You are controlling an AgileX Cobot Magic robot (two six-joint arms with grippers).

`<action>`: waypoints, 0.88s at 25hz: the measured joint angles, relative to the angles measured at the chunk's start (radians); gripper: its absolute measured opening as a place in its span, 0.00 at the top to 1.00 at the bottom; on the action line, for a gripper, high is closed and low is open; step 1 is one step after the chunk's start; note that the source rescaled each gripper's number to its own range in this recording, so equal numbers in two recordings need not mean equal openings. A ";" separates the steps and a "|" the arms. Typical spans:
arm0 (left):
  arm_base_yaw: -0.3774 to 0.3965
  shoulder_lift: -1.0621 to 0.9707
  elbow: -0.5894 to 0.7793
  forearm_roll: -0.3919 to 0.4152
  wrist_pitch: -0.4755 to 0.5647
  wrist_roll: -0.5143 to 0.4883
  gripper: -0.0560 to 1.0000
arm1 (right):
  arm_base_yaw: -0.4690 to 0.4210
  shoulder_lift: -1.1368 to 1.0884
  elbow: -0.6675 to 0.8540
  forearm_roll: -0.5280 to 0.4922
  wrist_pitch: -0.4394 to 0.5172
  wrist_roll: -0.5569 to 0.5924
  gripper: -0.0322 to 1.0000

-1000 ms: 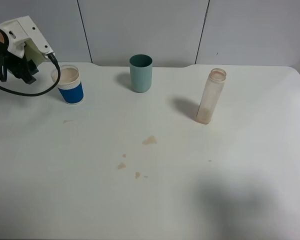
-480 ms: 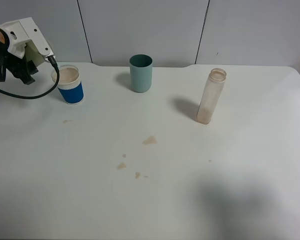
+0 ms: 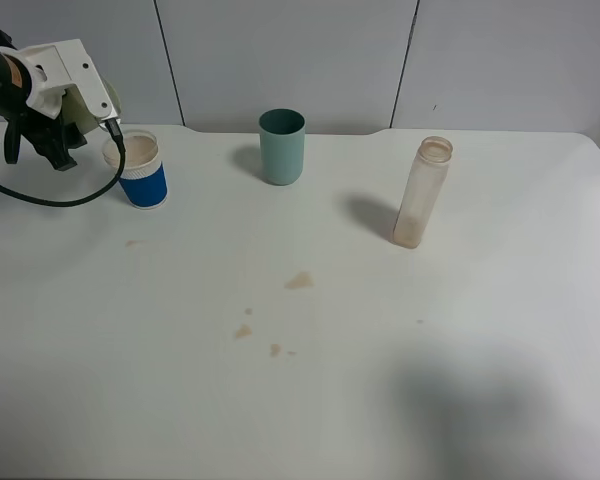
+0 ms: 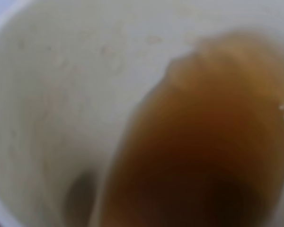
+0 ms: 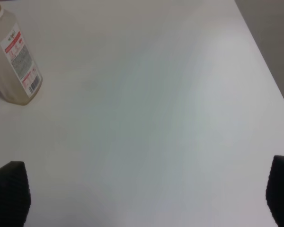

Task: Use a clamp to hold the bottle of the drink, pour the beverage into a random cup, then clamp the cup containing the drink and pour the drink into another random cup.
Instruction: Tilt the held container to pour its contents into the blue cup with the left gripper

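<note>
A blue and white paper cup (image 3: 140,170) with pale brown drink stands at the back left of the table. My left gripper (image 3: 80,135) is close against its left side, near the rim. Its fingers do not show clearly. The left wrist view is blurred and filled by the cup's inside (image 4: 61,94) and the brown drink (image 4: 203,151). An empty-looking teal cup (image 3: 282,147) stands at the back middle. The clear bottle (image 3: 420,195), uncapped with a little drink at the bottom, stands upright to the right; it also shows in the right wrist view (image 5: 14,61). My right gripper (image 5: 146,198) is open and empty above the bare table.
Small brown spills (image 3: 299,281) mark the middle of the white table (image 3: 480,330). A black cable (image 3: 40,195) loops from the left arm over the table beside the paper cup. A grey wall stands behind the table's back edge.
My left arm has shifted slightly right, closer over the paper cup. The cups and the bottle have not moved.
</note>
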 joint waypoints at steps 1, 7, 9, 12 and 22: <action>-0.001 0.000 0.000 0.000 0.000 0.005 0.93 | 0.000 0.000 0.000 0.000 0.000 0.000 0.00; -0.001 0.000 0.000 0.011 -0.003 0.012 0.93 | 0.000 0.000 0.000 0.000 0.000 0.000 0.00; -0.001 0.000 0.000 0.014 -0.003 0.012 0.93 | 0.000 0.000 0.000 0.000 0.000 0.000 0.00; -0.001 0.000 0.000 0.019 -0.003 0.012 0.93 | 0.000 0.000 0.000 0.000 0.000 0.000 0.00; -0.001 0.000 0.000 0.051 -0.001 0.016 0.93 | 0.000 0.000 0.000 0.000 0.000 0.000 0.00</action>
